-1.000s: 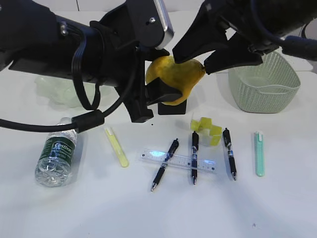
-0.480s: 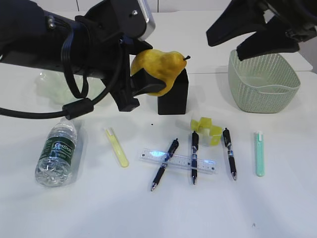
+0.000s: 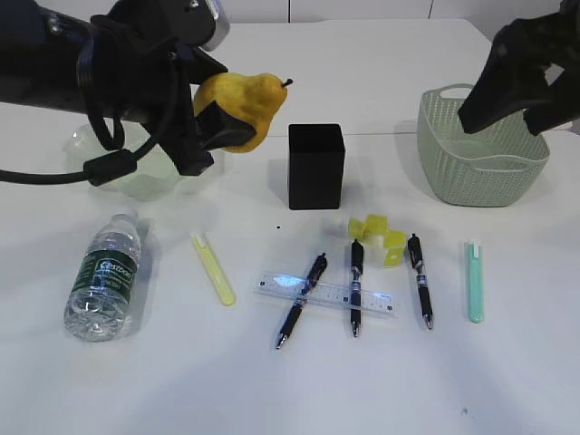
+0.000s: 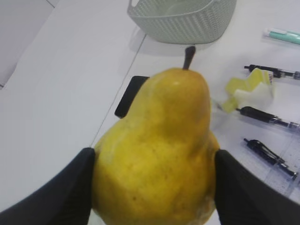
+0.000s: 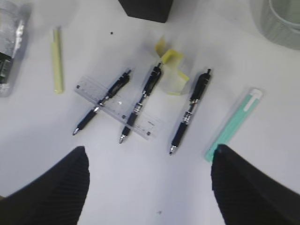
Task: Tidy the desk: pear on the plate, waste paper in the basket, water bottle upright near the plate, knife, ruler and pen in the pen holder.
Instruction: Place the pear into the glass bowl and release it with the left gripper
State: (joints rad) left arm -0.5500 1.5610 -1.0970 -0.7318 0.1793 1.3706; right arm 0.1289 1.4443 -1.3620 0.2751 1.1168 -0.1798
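A broad white matte worktop (image 3: 381,82) fills nearly everything I can see from here, evenly lit from above with only soft, faint shadows. A thin seam runs across its far part. Beyond the far edge a strip of pale grey wall panels (image 3: 362,9) shows, split by a dark vertical joint.

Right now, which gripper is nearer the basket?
Right. The right gripper hangs open high above the desk, in front of the basket. The left gripper is across the desk beside the plate, its fingers shut on the pear.
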